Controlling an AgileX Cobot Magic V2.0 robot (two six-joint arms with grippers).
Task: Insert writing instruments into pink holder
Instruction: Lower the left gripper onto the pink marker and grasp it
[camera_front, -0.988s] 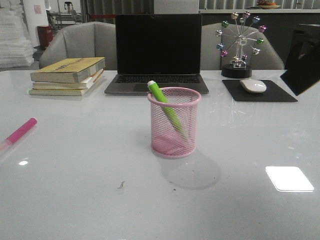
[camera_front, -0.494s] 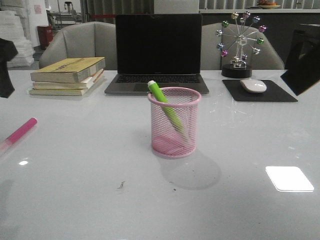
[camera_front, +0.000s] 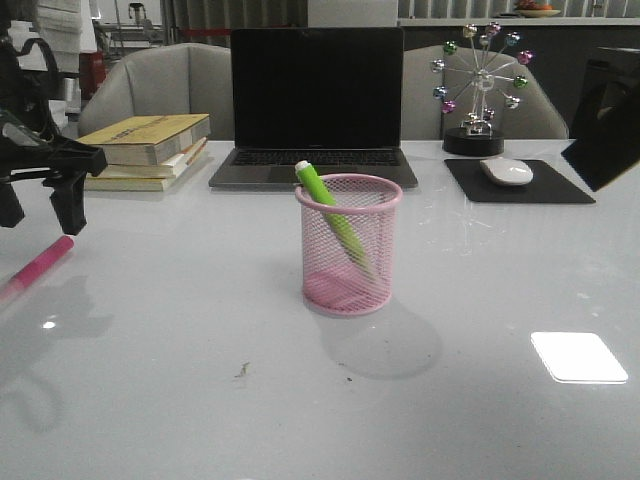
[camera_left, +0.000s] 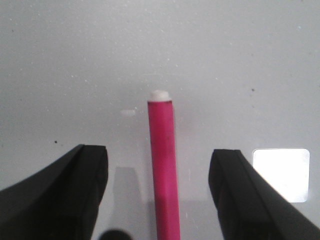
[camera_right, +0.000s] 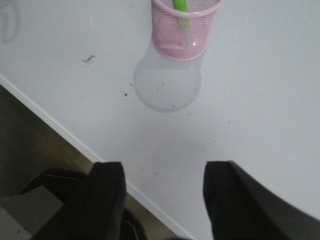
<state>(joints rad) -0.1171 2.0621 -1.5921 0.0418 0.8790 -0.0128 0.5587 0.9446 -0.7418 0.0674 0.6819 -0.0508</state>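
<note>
The left tool (camera_left: 159, 195) hangs wide open and empty over the magenta marker (camera_left: 164, 170), which lies on the table (camera_front: 200, 400) at the front view's left edge. The step in hand is its pickup: descend, pinch the barrel. The green marker (camera_front: 330, 215) already leans in the pink holder (camera_front: 349, 245), mid-frame. The right tool (camera_right: 160, 200) waits open, holding nothing.
</note>
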